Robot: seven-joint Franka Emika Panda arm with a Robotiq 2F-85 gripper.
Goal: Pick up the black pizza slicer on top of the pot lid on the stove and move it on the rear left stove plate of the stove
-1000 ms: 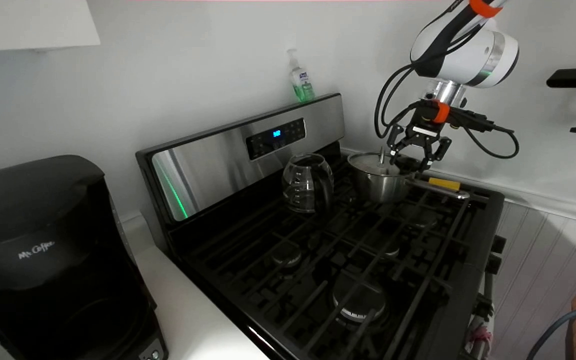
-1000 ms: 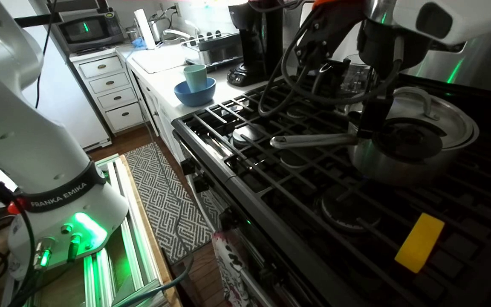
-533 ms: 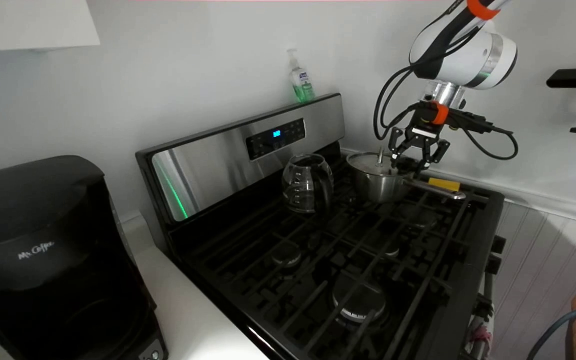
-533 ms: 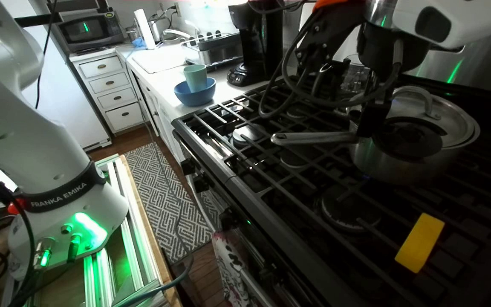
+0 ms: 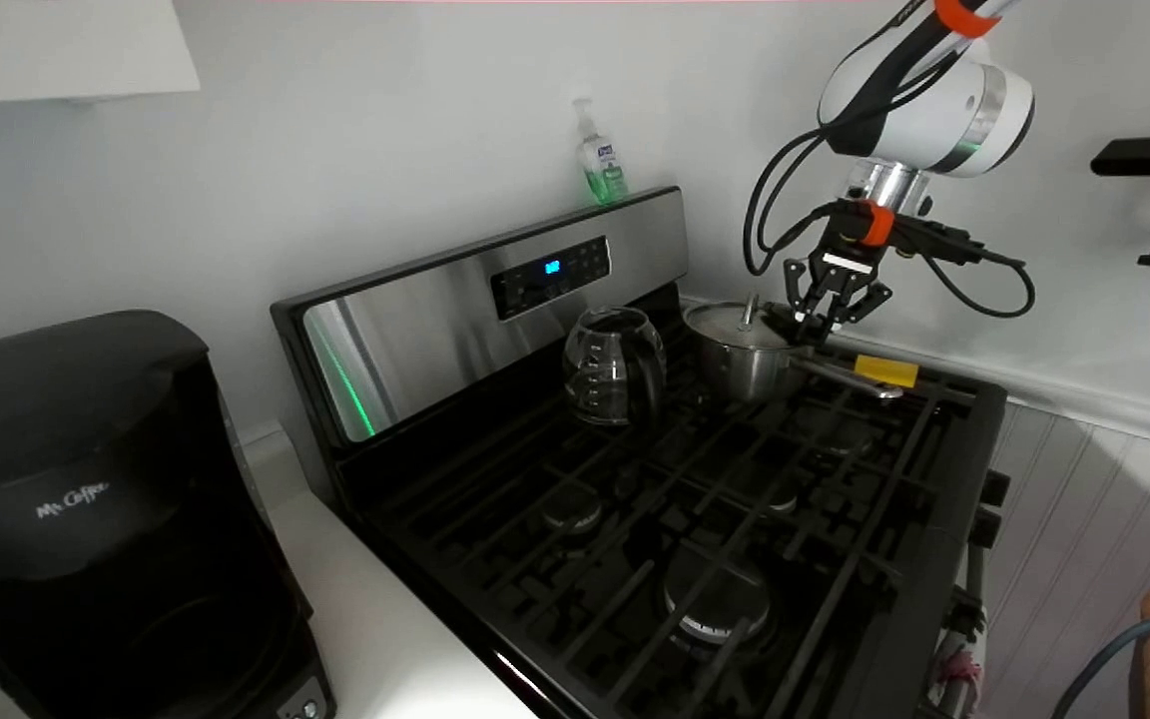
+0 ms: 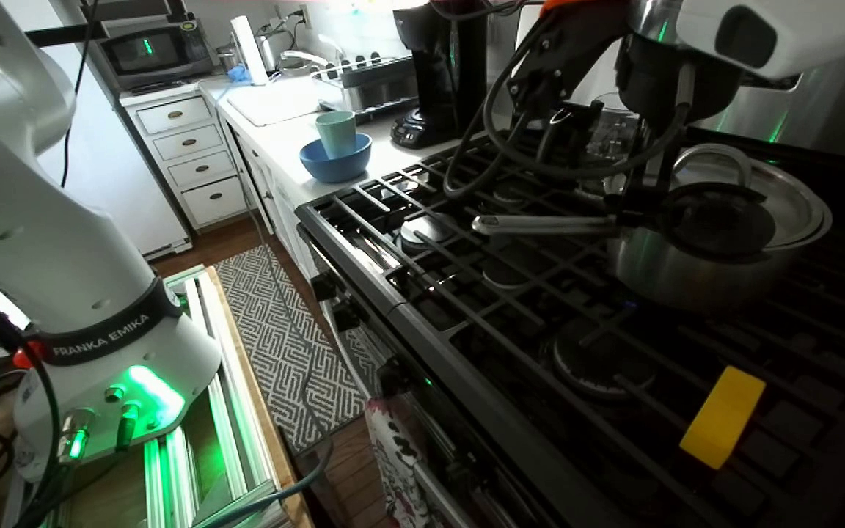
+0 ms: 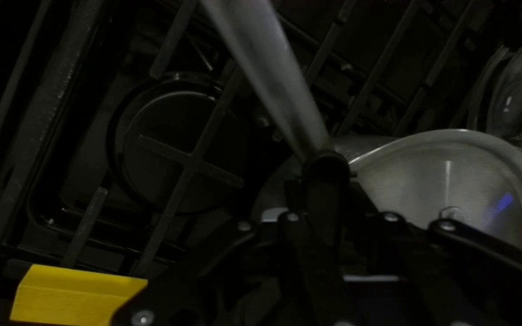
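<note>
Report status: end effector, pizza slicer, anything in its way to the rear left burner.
End effector closed on pizza slicer. Slicer over pot lid; contact unclear. Glass carafe stands roughly between pot lid and rear left burner, possible obstacle.

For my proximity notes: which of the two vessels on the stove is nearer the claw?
The long-handled, lidded steel pot: the claw hangs right by it, while the glass carafe stands farther off, toward the black coffee maker.
</note>
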